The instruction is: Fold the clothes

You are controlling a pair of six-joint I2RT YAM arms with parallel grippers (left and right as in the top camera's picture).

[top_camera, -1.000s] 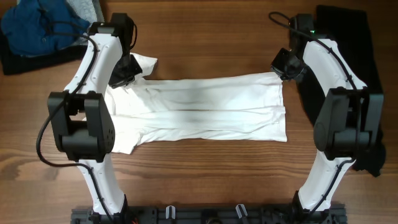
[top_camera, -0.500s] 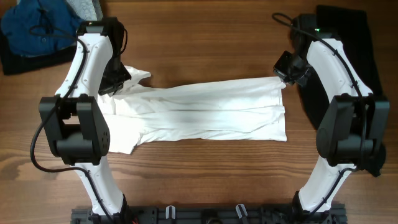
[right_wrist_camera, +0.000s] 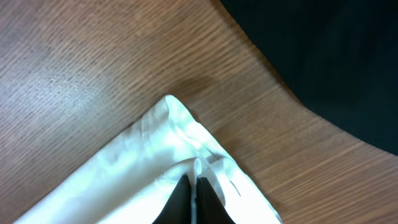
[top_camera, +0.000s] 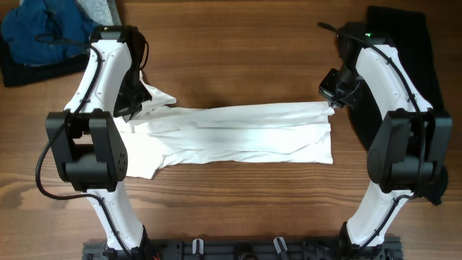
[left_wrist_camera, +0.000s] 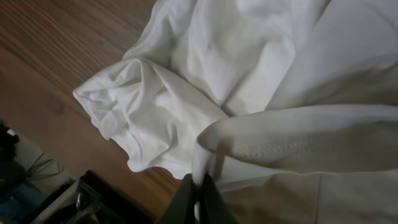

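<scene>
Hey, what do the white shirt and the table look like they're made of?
White T-shirt: thin, soft matte fabric, probably a cotton knit; it lies creased and bunched in soft folds. Table: wood or wood-look laminate, smooth with low sheen; brown grain lines run across it.

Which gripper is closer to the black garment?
Right. The right gripper pinches the shirt corner just beside the black garment; the left gripper holds the shirt's far end, across the table.
</scene>
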